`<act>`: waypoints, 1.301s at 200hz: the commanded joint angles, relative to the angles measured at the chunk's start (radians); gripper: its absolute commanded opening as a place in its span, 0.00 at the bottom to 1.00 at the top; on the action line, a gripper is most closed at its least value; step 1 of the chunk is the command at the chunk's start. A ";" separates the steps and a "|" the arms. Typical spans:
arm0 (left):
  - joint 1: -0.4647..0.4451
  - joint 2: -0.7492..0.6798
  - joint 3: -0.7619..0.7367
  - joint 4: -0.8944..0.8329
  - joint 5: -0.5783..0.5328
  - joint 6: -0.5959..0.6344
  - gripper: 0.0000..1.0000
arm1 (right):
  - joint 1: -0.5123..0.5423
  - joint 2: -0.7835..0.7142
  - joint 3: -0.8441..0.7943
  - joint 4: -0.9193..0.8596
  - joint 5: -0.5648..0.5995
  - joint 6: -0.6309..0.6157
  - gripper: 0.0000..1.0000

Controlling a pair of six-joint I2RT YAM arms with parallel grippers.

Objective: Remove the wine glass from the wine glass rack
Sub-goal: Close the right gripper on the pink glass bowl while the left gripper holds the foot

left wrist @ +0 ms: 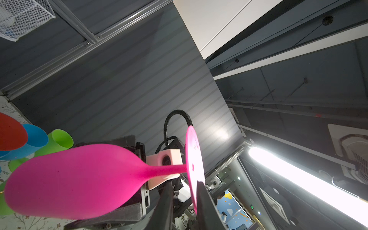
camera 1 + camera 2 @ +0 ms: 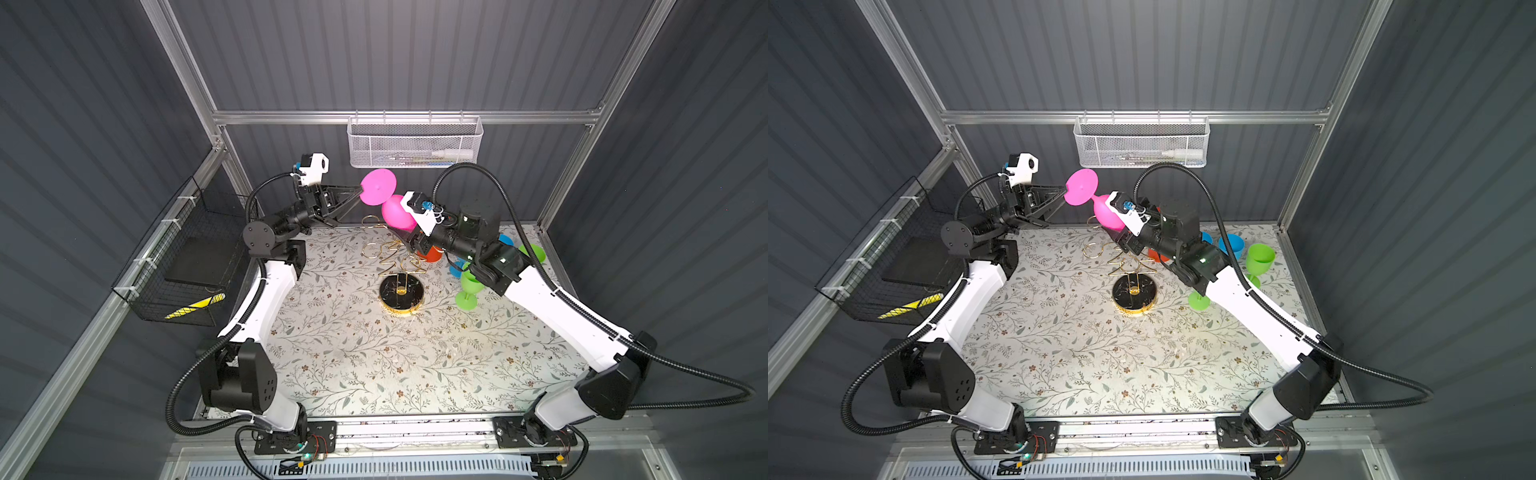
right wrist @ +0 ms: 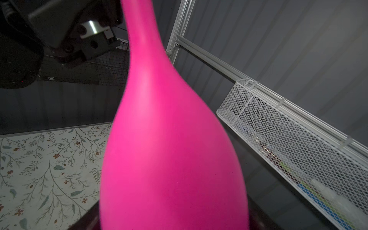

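The floral table [image 2: 374, 374] fills the middle of both top views. The wine glass rack [image 2: 402, 293] stands near its middle on a round black base, with its gold arms fanning toward the back wall. To the rack's right stand loose glasses: two green glasses [image 2: 1260, 257], two blue glasses [image 2: 1233, 245] and a red glass [image 2: 432, 254], partly hidden by the right arm. The left wrist view shows their bowls clustered beyond the pink one.

The wine glass [image 2: 377, 188], bright pink, hangs in the air over the table's rear edge. It lies almost on its side, foot toward the left arm and bowl toward the right. The top views do not settle whether its bowl clears the rearmost gold ring.

From above, the right gripper [image 2: 406, 232] is mostly hidden under its camera. The left wrist view shows its dark fingers [image 1: 119, 215] lying along both sides of the bowl, grasping it. The left gripper [image 1: 185, 184] straddles the foot's rim with its jaws slightly parted, one finger clear of the disc. The right wrist view gives the bowl and stem, close and blurred.
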 commanded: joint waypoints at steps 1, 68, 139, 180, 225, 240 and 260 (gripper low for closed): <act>-0.001 -0.044 0.000 0.004 -0.010 0.093 0.33 | 0.014 -0.067 -0.035 -0.029 0.028 0.059 0.71; -0.006 -0.199 -0.136 -0.420 -0.060 0.869 0.40 | 0.041 -0.270 -0.141 -0.365 0.117 0.238 0.70; -0.174 -0.303 -0.180 -0.980 -0.265 1.955 0.43 | 0.041 -0.374 -0.164 -0.658 0.119 0.400 0.65; -0.193 -0.312 -0.227 -0.942 -0.244 2.157 0.43 | 0.041 -0.362 -0.163 -0.680 0.074 0.439 0.63; -0.205 -0.312 -0.234 -0.946 -0.216 2.285 0.45 | 0.042 -0.319 -0.148 -0.680 0.053 0.452 0.63; -0.208 -0.310 -0.233 -0.951 -0.193 2.309 0.45 | 0.042 -0.307 -0.141 -0.675 0.050 0.454 0.63; -0.214 -0.307 -0.229 -0.954 -0.184 2.331 0.45 | 0.042 -0.294 -0.129 -0.671 0.041 0.454 0.62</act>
